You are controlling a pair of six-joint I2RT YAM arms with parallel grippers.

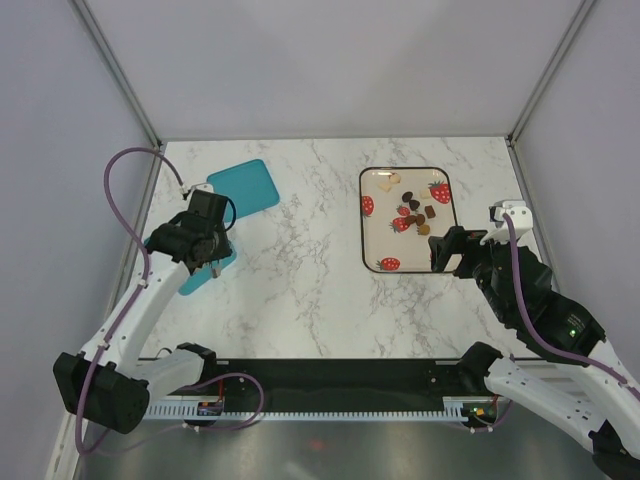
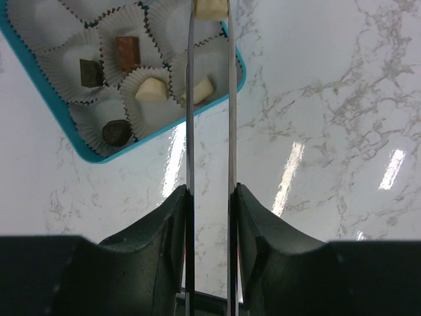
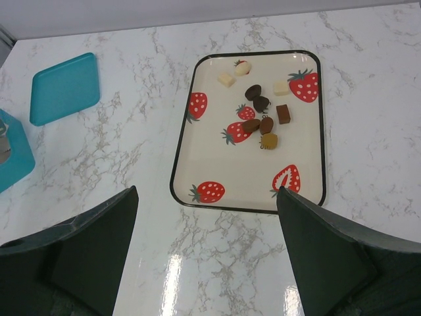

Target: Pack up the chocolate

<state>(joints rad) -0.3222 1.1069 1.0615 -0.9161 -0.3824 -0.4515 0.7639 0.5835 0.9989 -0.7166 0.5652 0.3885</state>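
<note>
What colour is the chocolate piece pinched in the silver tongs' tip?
Cream-white; the chocolate piece in the silver tongs shows best in the left wrist view.

You worked at a white table [image 1: 300,300] with grey marble veining, and its glossy top threw back bright streaks of light [image 2: 289,178]. Plain pale grey walls closed it in: a back wall [image 1: 330,60], a left wall [image 1: 50,150] and a right wall [image 1: 600,150], which met at slim metal posts [image 1: 115,70] in the far corners

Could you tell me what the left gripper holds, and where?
Left gripper clamps the silver tongs by both arms, far from the tips, which pinch a cream chocolate.
</note>
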